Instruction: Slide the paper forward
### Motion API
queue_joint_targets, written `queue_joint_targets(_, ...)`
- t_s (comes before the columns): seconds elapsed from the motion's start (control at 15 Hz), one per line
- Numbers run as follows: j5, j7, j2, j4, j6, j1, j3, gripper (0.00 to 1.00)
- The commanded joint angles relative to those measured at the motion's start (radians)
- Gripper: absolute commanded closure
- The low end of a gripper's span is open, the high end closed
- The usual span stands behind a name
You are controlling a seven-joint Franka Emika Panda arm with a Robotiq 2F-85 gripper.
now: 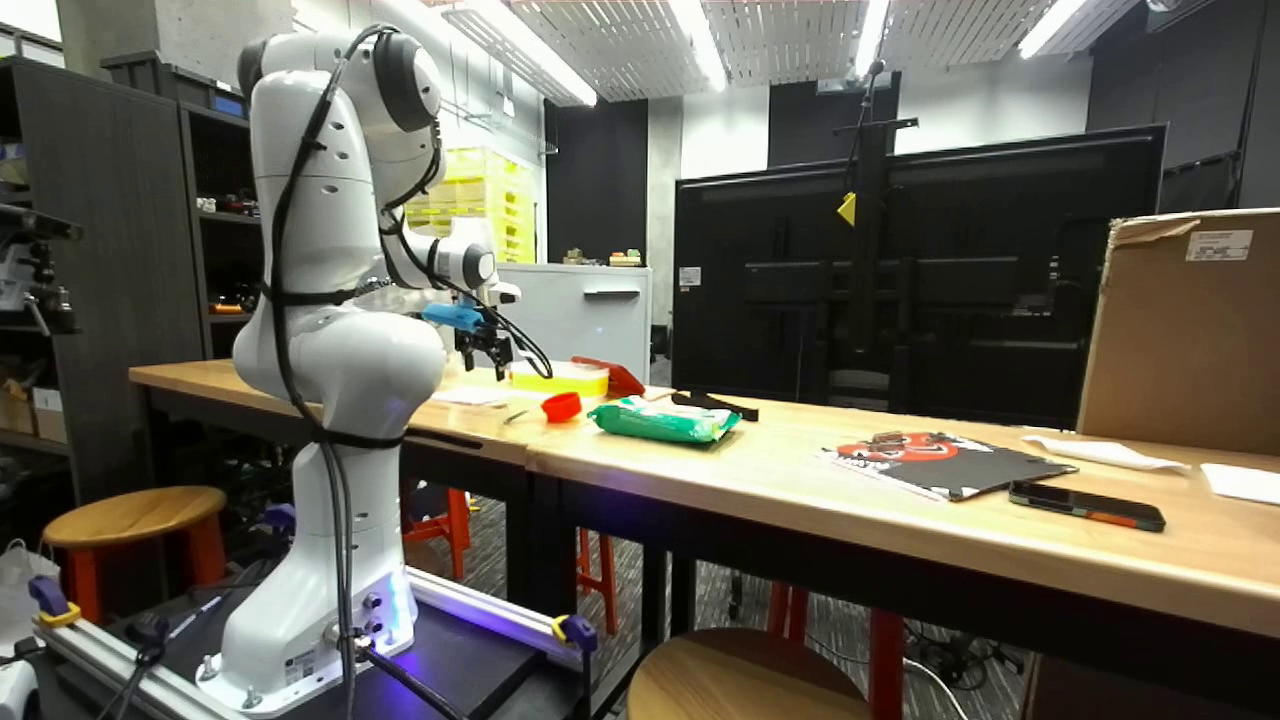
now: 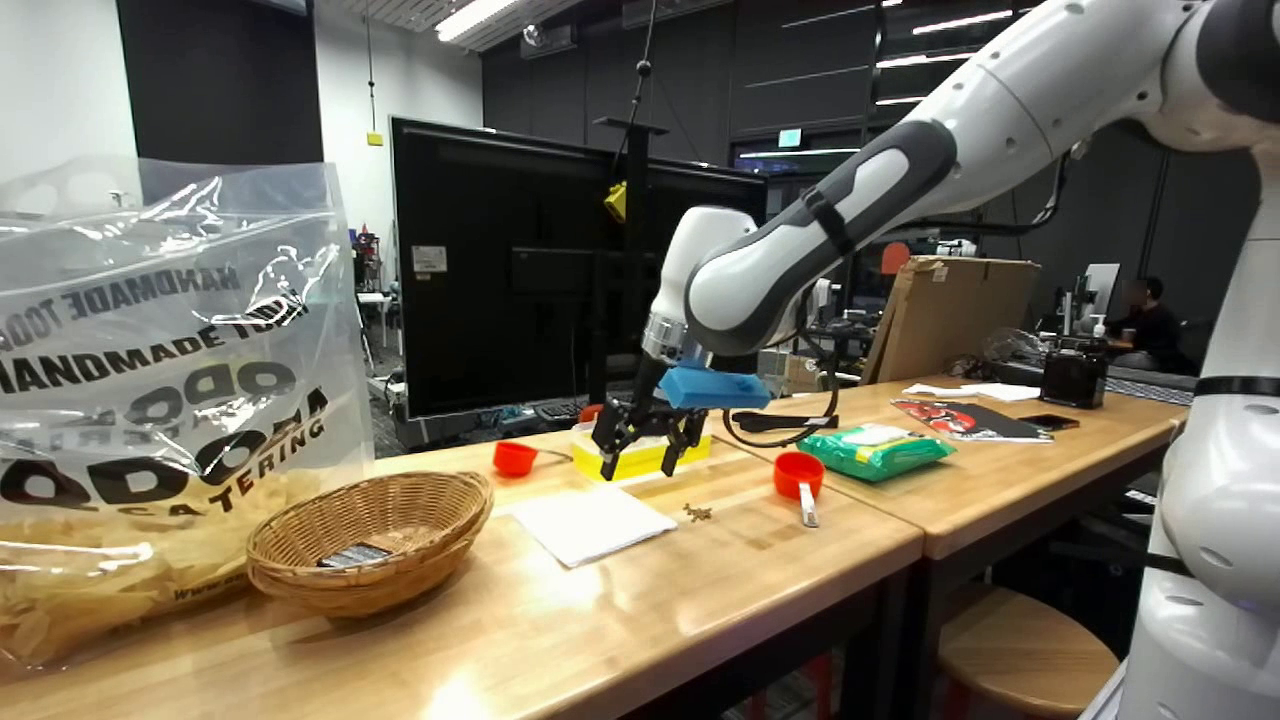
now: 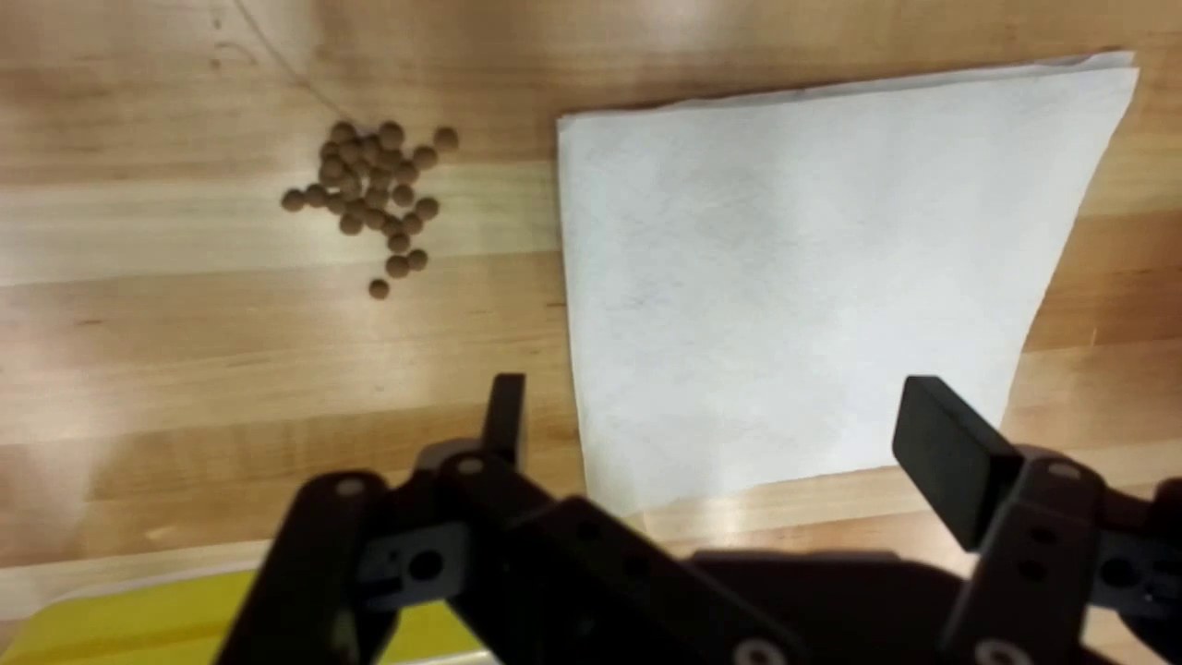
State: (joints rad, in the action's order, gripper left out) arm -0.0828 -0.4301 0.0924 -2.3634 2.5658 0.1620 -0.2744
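Observation:
The paper is a folded-looking white sheet lying flat on the wooden table; in the wrist view it fills the middle right. It also lies flat in the exterior views, at the centre and as a thin pale strip behind the arm. My gripper is open and empty, its fingers apart. In the wrist view the left fingertip is just beside the paper's left edge and the right fingertip overlaps its lower right part. In both exterior views the gripper is above the table, not touching the paper.
A pile of small brown pellets lies beside the paper. A yellow container, red cups and a green packet are nearby. A wicker basket and a large clear bag stand on the paper's far side from the arm base.

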Motion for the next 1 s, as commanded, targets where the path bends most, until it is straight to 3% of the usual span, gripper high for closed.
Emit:
queue_joint_targets(0.0,0.041,-0.119,-0.051,0.040,0.018,0.017,-0.002,0.00)
queue_joint_targets(0.27,0.071,-0.195,-0.055,0.052,0.005,0.030,0.004,0.00)
queue_joint_targets(0.93,0.037,-0.179,-0.082,0.071,-0.143,0.031,0.030,0.00)
